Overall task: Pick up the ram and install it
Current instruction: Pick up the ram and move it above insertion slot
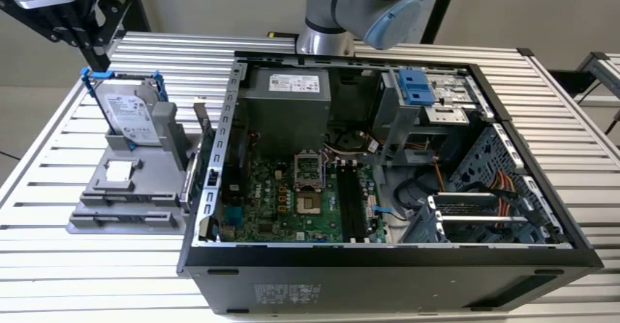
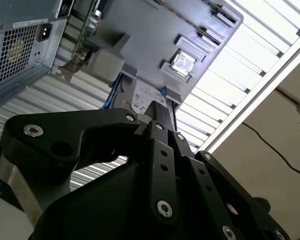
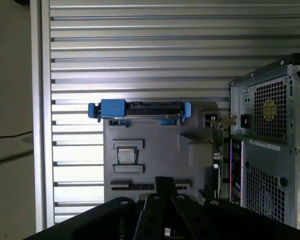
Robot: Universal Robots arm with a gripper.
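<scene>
My gripper [image 3: 165, 184] hangs high above the grey fixture [image 3: 155, 150], its black fingers [image 2: 157, 112] pressed together with nothing between them. In the exterior view the gripper [image 1: 78, 29] sits at the top left corner, over the table beside the open computer case [image 1: 388, 265]. The ram appears to be the thin board [image 3: 216, 150] standing on edge in the slotted holders at the fixture's near end, and in the second wrist view the same board [image 2: 82, 37] shows. The motherboard's long black slots [image 1: 351, 203] lie inside the case.
A silver hard drive in a blue frame [image 1: 131, 112] stands upright at the fixture's [image 1: 126, 185] far end. The case's power supply [image 1: 290, 109] and drive cage [image 1: 426, 101] rise at the back. The slatted metal table [image 1: 87, 265] extends around the case.
</scene>
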